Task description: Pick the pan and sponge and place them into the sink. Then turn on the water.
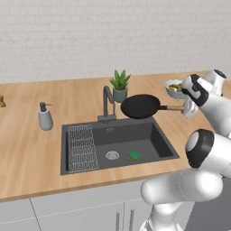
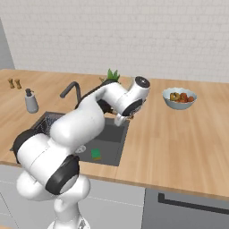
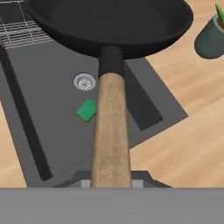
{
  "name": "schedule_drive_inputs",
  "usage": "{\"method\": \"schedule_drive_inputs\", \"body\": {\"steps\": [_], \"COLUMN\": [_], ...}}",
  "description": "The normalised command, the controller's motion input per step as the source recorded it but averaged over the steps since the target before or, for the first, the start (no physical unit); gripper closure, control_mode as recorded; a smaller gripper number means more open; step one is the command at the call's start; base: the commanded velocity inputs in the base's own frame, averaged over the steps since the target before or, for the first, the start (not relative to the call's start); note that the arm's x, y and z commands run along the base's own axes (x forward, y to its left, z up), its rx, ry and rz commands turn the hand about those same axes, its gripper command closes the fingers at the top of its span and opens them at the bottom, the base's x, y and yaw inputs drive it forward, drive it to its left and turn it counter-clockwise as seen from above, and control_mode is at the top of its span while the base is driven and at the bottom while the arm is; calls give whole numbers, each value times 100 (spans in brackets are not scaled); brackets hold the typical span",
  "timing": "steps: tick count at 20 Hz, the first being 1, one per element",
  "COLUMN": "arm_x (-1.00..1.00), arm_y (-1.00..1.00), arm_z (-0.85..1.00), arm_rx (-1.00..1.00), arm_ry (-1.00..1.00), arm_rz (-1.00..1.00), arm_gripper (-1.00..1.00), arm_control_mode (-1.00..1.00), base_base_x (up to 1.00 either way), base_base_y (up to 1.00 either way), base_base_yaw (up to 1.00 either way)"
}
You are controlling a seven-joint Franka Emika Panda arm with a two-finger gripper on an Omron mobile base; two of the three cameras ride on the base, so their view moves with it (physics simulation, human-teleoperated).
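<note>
I hold the pan (image 1: 140, 106) by the far end of its wooden handle; the gripper (image 1: 188, 108) is clamped on that handle, and in the hand view the handle runs straight away from me to the black bowl. The pan is in the air, above the back right corner of the sink (image 1: 167, 149), partly over the counter (image 1: 27, 153) behind it.

The sponge (image 1: 134, 155) already lies on the sink floor, just beside the drain (image 1: 112, 155), on its right.

My worries — first, the grip is at the very end of a long handle, so I judge the heavy bowl may turn or sag in the jaws when I lower it. Second, the faucet (image 1: 106, 103) stands just beside the pan's left rim, and the potted plant (image 1: 120, 85) just behind; a careless swing to the left could strike them. Third, the sink's right wall is below the handle — lowering too flat may catch it there.

The rack (image 1: 82, 148) on the left is well apart.
</note>
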Motion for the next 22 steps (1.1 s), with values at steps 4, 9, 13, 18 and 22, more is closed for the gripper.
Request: {"method": "schedule_drive_inputs", "body": {"steps": [4,9,13,18,22], "arm_x": [-1,-9,-4,0,0], "arm_y": [1,15,18,18,4], "arm_z": [-35,-42,-54,-48,-41], "arm_rx": [-13,-22,-19,-9,-1], "arm_ry": [10,10,14,15,11], "arm_rz": [14,8,11,14,12], "arm_gripper": [100,100,100,100,100], "arm_control_mode": [-100,-100,-100,-100,-100], "base_base_x": [0,0,0,0,0], "base_base_y": [0,0,0,0,0], "base_base_yaw": [0,0,0,0,0]}}
